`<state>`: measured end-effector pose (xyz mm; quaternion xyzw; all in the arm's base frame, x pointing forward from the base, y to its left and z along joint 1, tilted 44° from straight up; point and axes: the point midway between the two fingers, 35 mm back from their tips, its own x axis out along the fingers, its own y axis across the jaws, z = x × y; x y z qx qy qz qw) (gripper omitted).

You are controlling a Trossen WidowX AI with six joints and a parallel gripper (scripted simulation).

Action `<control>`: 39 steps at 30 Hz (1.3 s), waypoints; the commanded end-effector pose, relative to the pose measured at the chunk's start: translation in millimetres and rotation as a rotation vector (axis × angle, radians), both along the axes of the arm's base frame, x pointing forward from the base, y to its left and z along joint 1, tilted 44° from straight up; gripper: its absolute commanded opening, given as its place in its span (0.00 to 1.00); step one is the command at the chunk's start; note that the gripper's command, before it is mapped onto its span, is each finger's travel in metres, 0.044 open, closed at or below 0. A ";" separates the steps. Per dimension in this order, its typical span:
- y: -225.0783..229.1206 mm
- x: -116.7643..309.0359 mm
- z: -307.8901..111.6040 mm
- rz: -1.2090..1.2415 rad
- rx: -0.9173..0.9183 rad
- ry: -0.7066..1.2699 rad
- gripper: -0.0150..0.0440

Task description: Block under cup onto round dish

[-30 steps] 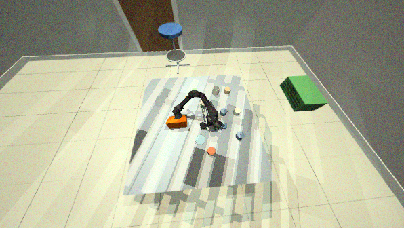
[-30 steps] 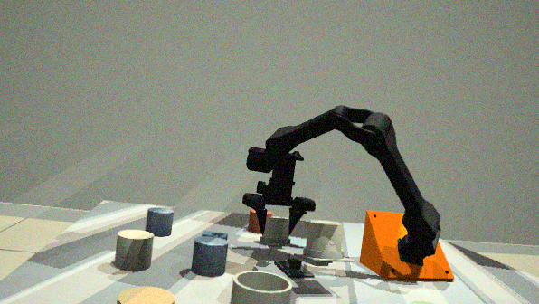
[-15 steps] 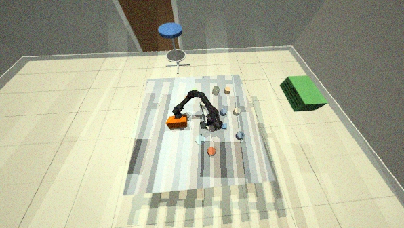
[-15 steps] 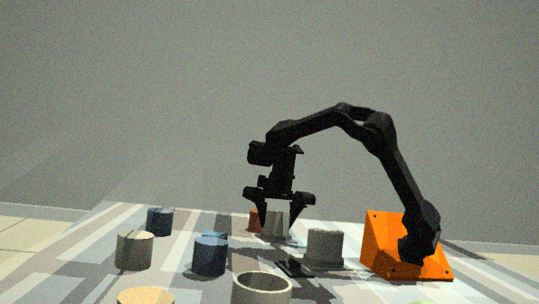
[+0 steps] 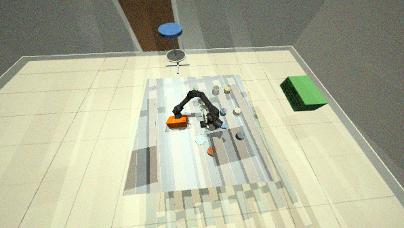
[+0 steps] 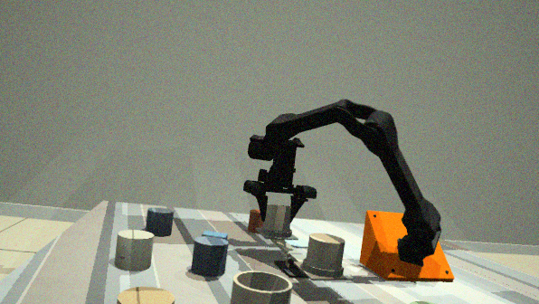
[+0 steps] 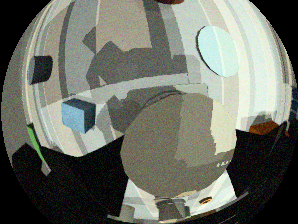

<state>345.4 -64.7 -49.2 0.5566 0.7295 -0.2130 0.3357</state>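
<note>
My gripper [image 6: 279,201] reaches straight down and is shut on the far grey cup [image 6: 277,220], one finger on each side of it. This cup fills the middle of the wrist view [image 7: 176,143] and stands low over the far end of the small balance [image 6: 289,267]. The second, identical cup [image 6: 325,254] stands on the balance's near end, apart from my fingers. The round pale-blue dish [image 5: 200,139] lies flat on the mat and also shows in the wrist view [image 7: 218,51]. The block is in sight.
A light-blue cube [image 7: 77,115] lies nearby. The arm's orange base [image 6: 398,246] is to the right.
</note>
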 end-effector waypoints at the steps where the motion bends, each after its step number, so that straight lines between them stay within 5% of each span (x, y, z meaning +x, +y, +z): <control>1: -8.3 5.7 3.9 -0.003 -0.014 -0.023 0.25; 39: -41.4 11.9 40.7 -0.024 -0.023 -0.022 0.25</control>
